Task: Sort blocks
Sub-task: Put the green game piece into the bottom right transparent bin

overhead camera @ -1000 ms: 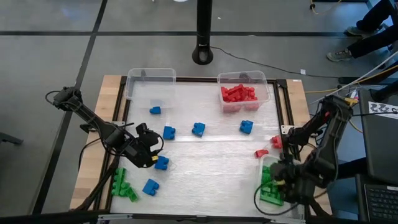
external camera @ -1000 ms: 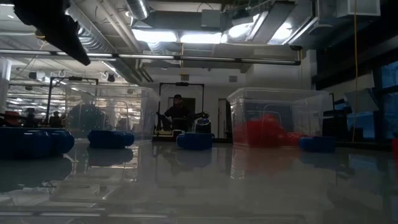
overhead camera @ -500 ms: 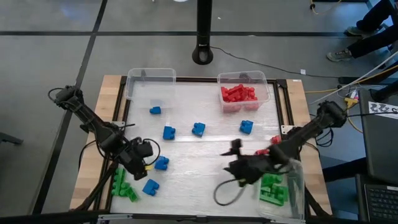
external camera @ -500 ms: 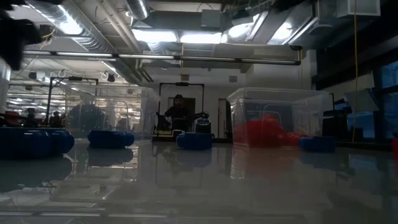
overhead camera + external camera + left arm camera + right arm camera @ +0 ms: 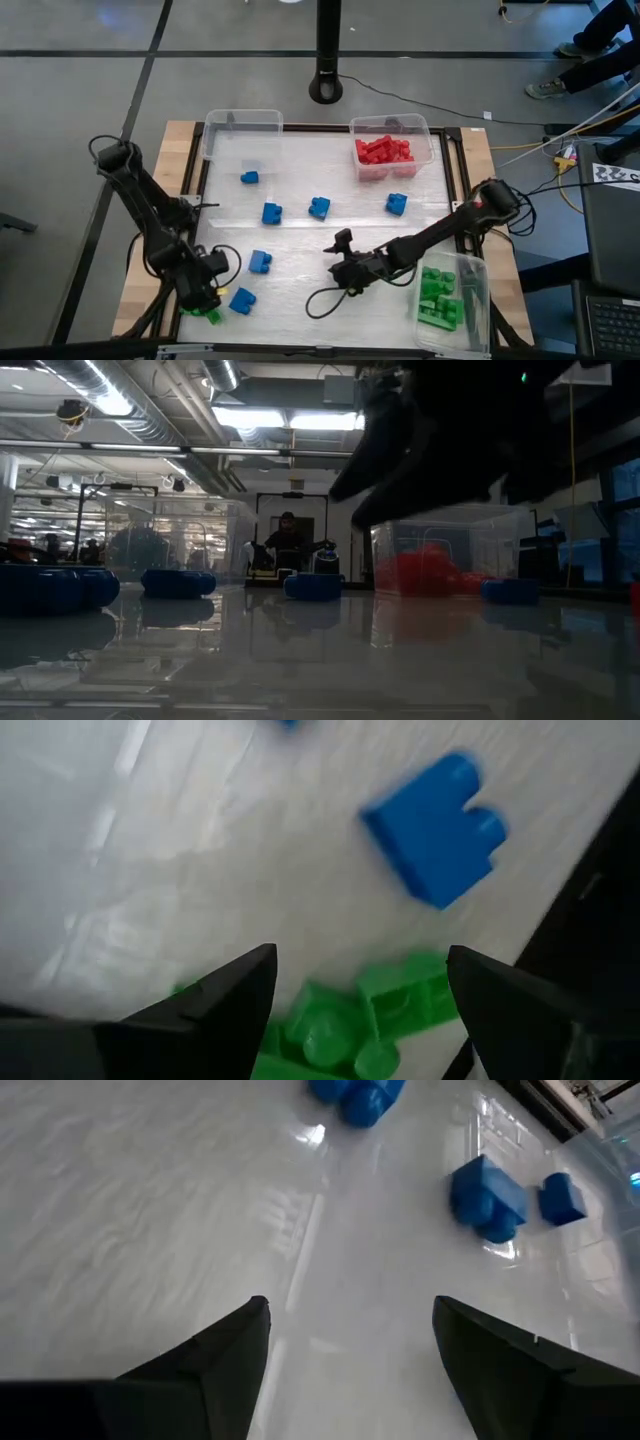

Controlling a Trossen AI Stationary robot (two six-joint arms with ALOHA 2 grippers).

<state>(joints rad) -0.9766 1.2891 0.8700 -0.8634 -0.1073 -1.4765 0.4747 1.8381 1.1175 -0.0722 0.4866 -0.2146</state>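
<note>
Several blue blocks lie loose on the white table, among them one [image 5: 260, 262] near the middle left and one [image 5: 242, 300] near the front. Green blocks [image 5: 203, 312] lie at the near left corner. My left gripper [image 5: 207, 300] hangs open just above them, and its wrist view shows the green blocks [image 5: 345, 1030] between the open fingers, with a blue block [image 5: 435, 815] beyond. My right gripper [image 5: 338, 262] is open over bare table near the middle, with blue blocks [image 5: 487, 1198] ahead of it and nothing between its fingers [image 5: 350, 1305].
A clear bin [image 5: 390, 122] at the far right holds red blocks. An empty-looking clear bin [image 5: 242, 114] stands at the far left. A third bin [image 5: 472, 290] at the near right holds green blocks. The right arm stretches across the table's near right part.
My right gripper has swung from above the green bin at the near right toward the table's middle, sinking and rolling as it went. My left gripper has moved toward the near left corner and down, from beside a blue block to above the green blocks. No block has moved.
</note>
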